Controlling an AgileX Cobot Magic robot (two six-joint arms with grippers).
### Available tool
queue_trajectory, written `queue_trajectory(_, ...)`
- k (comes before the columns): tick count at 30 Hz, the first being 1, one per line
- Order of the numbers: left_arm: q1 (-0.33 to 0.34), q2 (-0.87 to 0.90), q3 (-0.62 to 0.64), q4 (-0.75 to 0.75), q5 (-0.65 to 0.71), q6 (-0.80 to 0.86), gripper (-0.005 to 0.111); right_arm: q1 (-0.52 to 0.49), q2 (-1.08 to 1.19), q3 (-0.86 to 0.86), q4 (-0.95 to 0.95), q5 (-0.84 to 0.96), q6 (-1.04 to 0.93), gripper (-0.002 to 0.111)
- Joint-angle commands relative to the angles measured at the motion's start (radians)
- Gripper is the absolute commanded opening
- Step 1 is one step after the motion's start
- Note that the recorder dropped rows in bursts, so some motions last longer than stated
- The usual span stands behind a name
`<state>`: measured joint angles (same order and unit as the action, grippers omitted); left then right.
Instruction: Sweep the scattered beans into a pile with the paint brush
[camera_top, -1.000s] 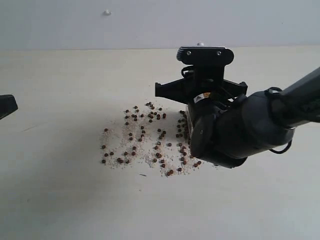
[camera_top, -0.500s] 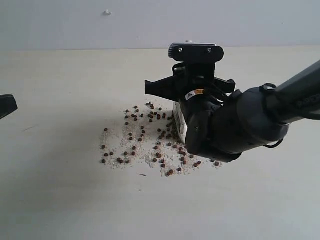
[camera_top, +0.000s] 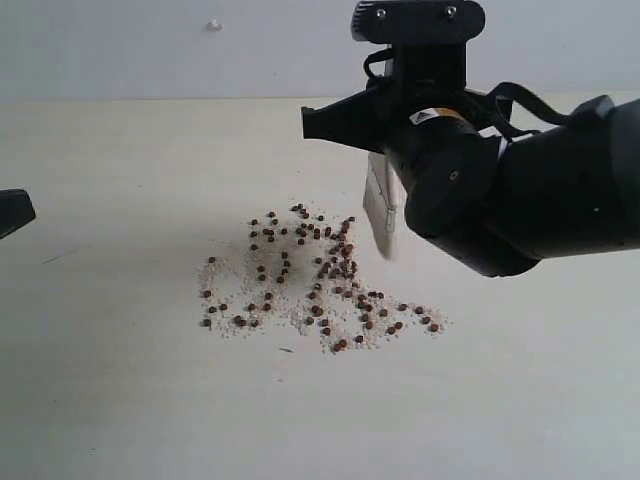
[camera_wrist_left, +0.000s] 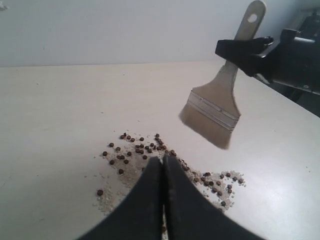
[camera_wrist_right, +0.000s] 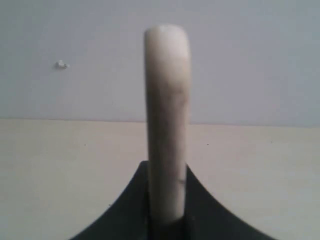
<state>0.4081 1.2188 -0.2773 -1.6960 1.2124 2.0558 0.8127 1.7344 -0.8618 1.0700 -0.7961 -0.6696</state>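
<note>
On the tabletop (camera_top: 120, 400): beans (camera_top: 300, 280) lie in a loose, wide patch among pale crumbs, well short of one heap.
Done: a denser knot sits near the patch's middle; I judge little else gathered.
Left: stragglers along the left edge and a trail off to the right need drawing in, so most of the sweeping remains.
Brush (camera_wrist_left: 212, 112): bristles down, tilted, lifted clear of the tabletop above the right side of the patch, touching no beans.
Brush look: wide and flat, cream bristles, silver band, pale wooden handle with a hole at its end.
Right pincer (camera_wrist_left: 241, 49): clamped on the handle, above the band.
Left pincer (camera_wrist_left: 163, 167): fully closed, empty, off to the left of the patch.
</note>
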Motion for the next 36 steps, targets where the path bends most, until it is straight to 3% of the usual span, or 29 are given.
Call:
queue_trajectory(1, 0.001, -0.009, 0.001, -0.011, 0.009, -0.006, 0.000, 0.002, -0.070, 0.036, -0.015, 0.000, -0.028, 0.000)
queue_trajectory(8, 0.001, -0.009, 0.001, -0.017, 0.009, -0.012, 0.000, 0.002, -0.118, 0.084, -0.049, 0.006, -0.025, 0.000)
queue_trajectory(11, 0.001, -0.009, 0.001, 0.003, 0.009, -0.216, 0.000, 0.002, -0.116, 0.089, -0.049, 0.013, -0.025, 0.000)
queue_trajectory(14, 0.001, -0.009, 0.001, -0.041, 0.009, -0.284, 0.000, 0.002, -0.116, 0.089, -0.055, 0.031, -0.012, 0.000)
queue_trajectory(18, 0.015, -0.029, 0.014, 0.099, 0.009, -0.266, 0.000, 0.002, -0.116, 0.089, -0.055, 0.038, -0.008, 0.000)
queue_trajectory(21, 0.078, -0.094, 0.090, 0.131, 0.009, -0.219, 0.000, 0.002, -0.116, 0.089, -0.062, 0.039, -0.008, 0.000)
queue_trajectory(26, 0.289, -0.277, 0.255, 0.136, 0.009, -0.168, 0.000, 0.002, -0.116, 0.089, -0.083, 0.025, -0.008, 0.000)
queue_trajectory(29, 0.383, -0.380, 0.277, 0.136, 0.009, -0.182, 0.000, 0.002, -0.116, 0.089, -0.104, 0.017, -0.008, 0.000)
queue_trajectory(31, 0.420, -0.440, 0.277, 0.150, 0.009, -0.242, 0.000, 0.002, -0.116, 0.089, -0.111, 0.012, -0.010, 0.000)
queue_trajectory(36, 0.435, -0.534, 0.277, 0.133, 0.009, -0.323, 0.000, 0.002, -0.116, 0.089, -0.120, -0.014, -0.010, 0.000)
